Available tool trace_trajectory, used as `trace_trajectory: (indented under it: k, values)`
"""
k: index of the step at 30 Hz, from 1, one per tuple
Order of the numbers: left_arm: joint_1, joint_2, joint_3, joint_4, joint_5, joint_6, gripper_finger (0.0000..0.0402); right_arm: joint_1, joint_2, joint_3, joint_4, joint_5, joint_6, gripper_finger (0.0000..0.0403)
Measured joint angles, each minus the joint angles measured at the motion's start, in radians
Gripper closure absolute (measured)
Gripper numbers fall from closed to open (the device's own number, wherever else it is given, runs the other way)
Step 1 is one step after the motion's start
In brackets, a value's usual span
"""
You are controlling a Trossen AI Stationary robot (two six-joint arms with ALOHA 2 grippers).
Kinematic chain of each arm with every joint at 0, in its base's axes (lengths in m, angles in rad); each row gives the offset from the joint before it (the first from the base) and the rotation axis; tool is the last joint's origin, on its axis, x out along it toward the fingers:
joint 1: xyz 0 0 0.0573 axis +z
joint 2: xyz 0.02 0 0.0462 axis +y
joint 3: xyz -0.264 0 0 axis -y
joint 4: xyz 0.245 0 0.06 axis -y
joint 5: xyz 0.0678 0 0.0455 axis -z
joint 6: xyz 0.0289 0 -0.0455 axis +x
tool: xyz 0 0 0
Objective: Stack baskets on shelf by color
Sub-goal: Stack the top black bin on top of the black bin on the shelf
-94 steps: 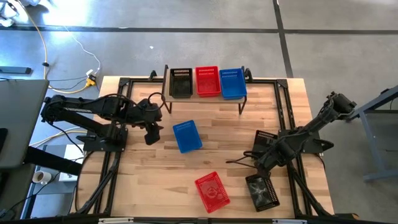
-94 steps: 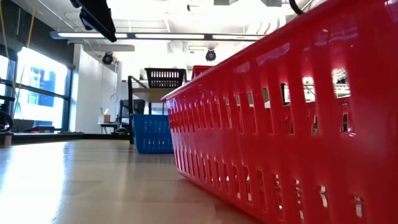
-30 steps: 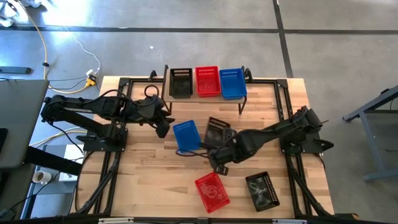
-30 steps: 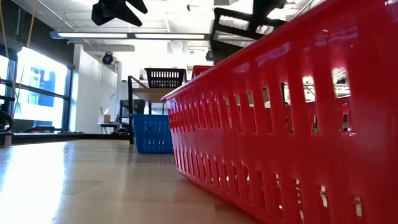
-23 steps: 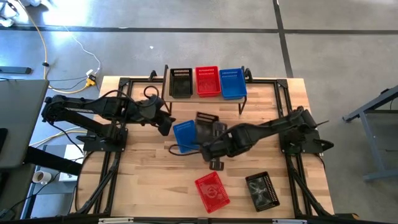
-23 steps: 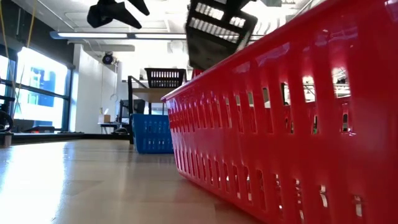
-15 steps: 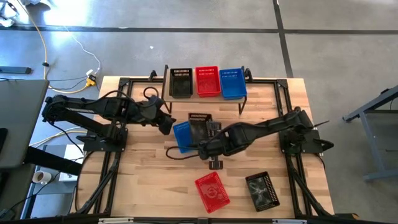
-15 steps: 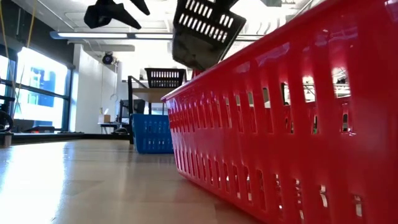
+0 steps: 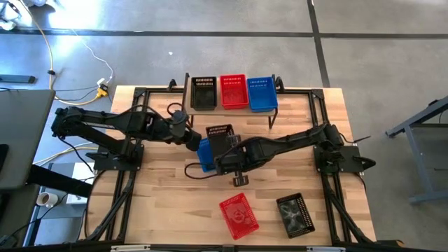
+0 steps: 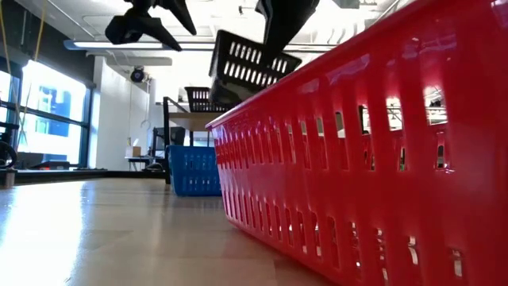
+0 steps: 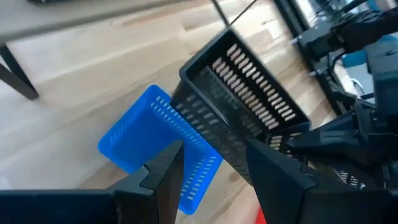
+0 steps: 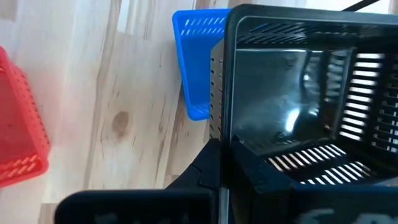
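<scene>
My left gripper (image 9: 194,142) hangs spread beside the blue basket (image 9: 204,155), ready to take the lifted black basket. Just right, my right gripper (image 9: 227,148) pinches that black basket (image 9: 220,135) above the blue one, bound for the black one on the shelf (image 9: 274,108).

Shelf (image 9: 234,108), at the table's far edge: light wood plank on thin black legs, bearing three single baskets in a row, black basket (image 9: 204,93) left, red basket (image 9: 234,92) centre, blue basket (image 9: 262,94) right. Loose blue basket (image 9: 204,154) on the tabletop near centre. Lifted black basket (image 9: 220,141), tilted in the air, overlapping it. Loose red basket (image 9: 239,214) and loose black basket (image 9: 295,214) lie near the front edge.
</scene>
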Motion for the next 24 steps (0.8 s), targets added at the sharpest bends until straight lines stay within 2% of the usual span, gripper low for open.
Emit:
trace_trajectory:
  k: [14, 24]
  values:
    - [0.0, 0.132, -0.001, 0.019, 0.009, -0.083, 0.0236, -0.043, 0.012, 0.0, -0.002, -0.01, -0.046, 0.0403]
    - [-0.001, 0.136, -0.001, 0.096, 0.009, -0.088, 0.0236, -0.05, 0.014, 0.0, -0.014, -0.037, -0.076, 0.0403]
